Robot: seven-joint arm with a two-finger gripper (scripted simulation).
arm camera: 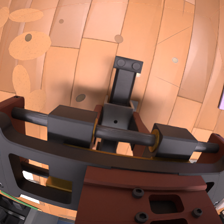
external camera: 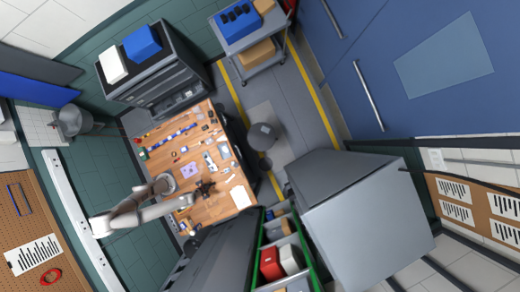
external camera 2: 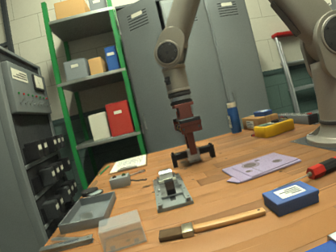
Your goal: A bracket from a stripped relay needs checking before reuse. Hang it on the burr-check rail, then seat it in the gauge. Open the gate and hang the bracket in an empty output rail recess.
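Note:
On the wooden bench a short black rail (external camera 2: 193, 153) stands on two end posts, near the bench's far side. A small grey bracket (external camera 2: 194, 156) sits at the rail's middle, under my gripper (external camera 2: 191, 150), which reaches straight down onto it. In the wrist camera the bracket (arm camera: 117, 114) lies between my fingers (arm camera: 122, 135), with the dark rail pointing away across the boards. My fingers are closing and I cannot tell whether they grip the bracket. A grey gauge fixture (external camera 2: 171, 190) with an upright block sits nearer the front.
A grey locker (external camera 2: 194, 60) and green shelving (external camera 2: 95, 76) stand behind the bench. On the bench lie a lilac plate (external camera 2: 260, 164), a blue box (external camera 2: 290, 197), a wooden-handled brush (external camera 2: 212, 224), a grey tray (external camera 2: 87, 210) and a clear box (external camera 2: 121, 231).

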